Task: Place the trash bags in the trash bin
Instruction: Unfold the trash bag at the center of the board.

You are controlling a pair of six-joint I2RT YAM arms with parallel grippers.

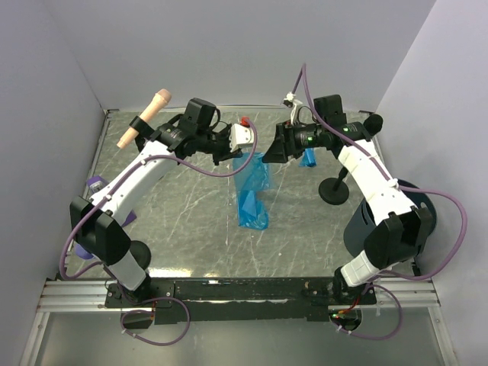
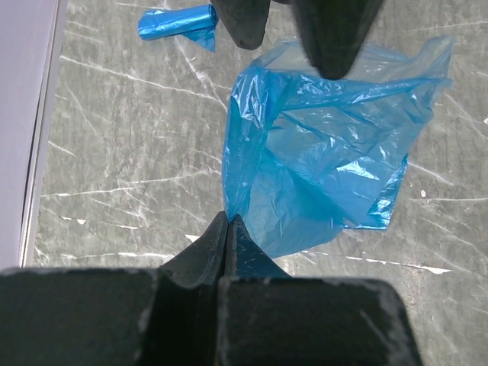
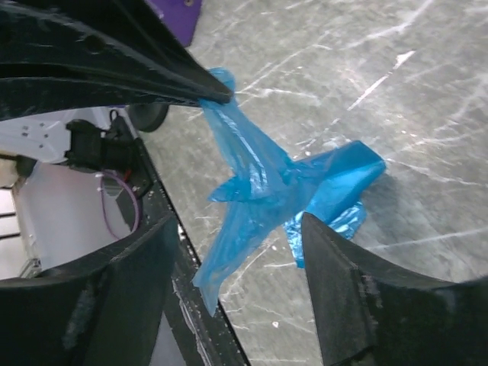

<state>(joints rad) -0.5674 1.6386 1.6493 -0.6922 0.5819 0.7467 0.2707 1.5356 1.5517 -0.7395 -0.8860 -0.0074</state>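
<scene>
A long floppy blue trash bag (image 1: 252,191) hangs from my left gripper (image 1: 233,151) with its lower end on the table. In the left wrist view the jaws (image 2: 227,219) are shut on the bag's edge (image 2: 320,160). My right gripper (image 1: 274,145) is open beside the bag's top. In the right wrist view its gripper (image 3: 236,267) is open with the bag (image 3: 267,183) hanging between and beyond the fingers, not gripped. A small blue roll (image 1: 309,158) lies behind the right gripper; it also shows in the left wrist view (image 2: 175,21). The dark trash bin (image 1: 358,229) stands at the right, partly hidden by the right arm.
A black round stand base (image 1: 333,191) sits between the bag and the bin. A long tan rod with a rounded knob end (image 1: 145,118) is at the back left. A purple object (image 1: 95,184) lies at the left edge. Walls close in the table on three sides.
</scene>
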